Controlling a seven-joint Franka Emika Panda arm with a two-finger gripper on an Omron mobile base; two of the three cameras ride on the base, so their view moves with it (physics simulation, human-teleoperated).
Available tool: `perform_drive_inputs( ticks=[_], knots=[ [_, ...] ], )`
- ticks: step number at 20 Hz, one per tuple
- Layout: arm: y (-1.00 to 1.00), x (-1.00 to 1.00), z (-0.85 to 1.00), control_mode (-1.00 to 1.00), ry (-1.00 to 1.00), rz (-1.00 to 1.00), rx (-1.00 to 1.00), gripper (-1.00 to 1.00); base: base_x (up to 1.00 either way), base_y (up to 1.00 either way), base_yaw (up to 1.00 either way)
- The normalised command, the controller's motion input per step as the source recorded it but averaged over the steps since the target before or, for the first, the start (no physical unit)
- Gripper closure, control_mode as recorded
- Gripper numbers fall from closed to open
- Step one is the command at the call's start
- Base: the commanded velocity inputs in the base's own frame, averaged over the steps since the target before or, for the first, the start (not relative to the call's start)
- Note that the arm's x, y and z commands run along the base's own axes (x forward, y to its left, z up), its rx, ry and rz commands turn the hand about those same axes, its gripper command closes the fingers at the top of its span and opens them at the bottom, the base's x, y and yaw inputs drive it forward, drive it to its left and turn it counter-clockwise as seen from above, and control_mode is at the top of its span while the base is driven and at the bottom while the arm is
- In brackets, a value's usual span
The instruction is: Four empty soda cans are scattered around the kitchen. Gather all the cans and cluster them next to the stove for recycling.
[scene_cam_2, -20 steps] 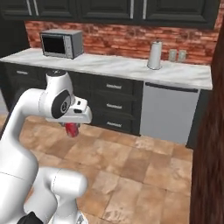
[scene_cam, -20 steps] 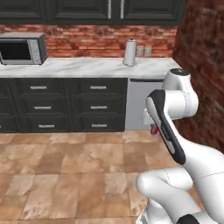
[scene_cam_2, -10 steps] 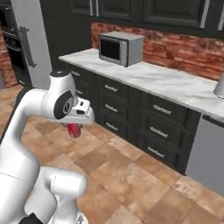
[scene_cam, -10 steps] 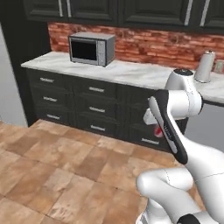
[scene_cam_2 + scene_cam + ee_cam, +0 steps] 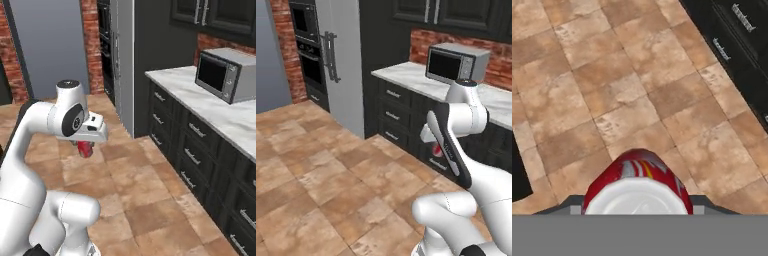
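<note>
One soda can [image 5: 637, 182] pinched in gripper [image 5: 86, 148] jaws, above tiled floor [image 5: 627, 95]; microwave [image 5: 224, 73] far right on counter [image 5: 220, 112].

Grey microwave [image 5: 457, 64] on pale marble counter [image 5: 215, 112], dark drawers [image 5: 192, 131] below, brown tile floor [image 5: 316, 165]

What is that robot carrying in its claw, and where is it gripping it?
A red soda can, carried above the tiled floor. The gripper is shut on its sides, near the silver top end.
</note>
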Motion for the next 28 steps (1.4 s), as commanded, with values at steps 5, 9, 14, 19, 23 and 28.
perform_drive_inputs(
  ticks=[5, 9, 14, 19, 23, 28],
  knots=[
    [0.0, 0.0, 0.0, 1.0, 0.0, 0.0, 0.0, 1.0, 1.0, -0.06, 0.66],
    [0.0, 0.0, 0.0, 1.0, 0.0, 0.0, 0.0, 1.0, 1.0, -0.26, 0.49],
    [0.0, 0.0, 0.0, 1.0, 0.0, 0.0, 0.0, 1.0, 1.0, -0.46, 0.37],
    [0.0, 0.0, 0.0, 1.0, 0.0, 0.0, 0.0, 1.0, 1.0, -0.49, 0.23],
    [0.0, 0.0, 0.0, 1.0, 0.0, 0.0, 0.0, 1.0, 1.0, -0.33, 0.12],
    [0.0, 0.0, 0.0, 1.0, 0.0, 0.0, 0.0, 1.0, 1.0, -0.25, 0.12]
  ],
)
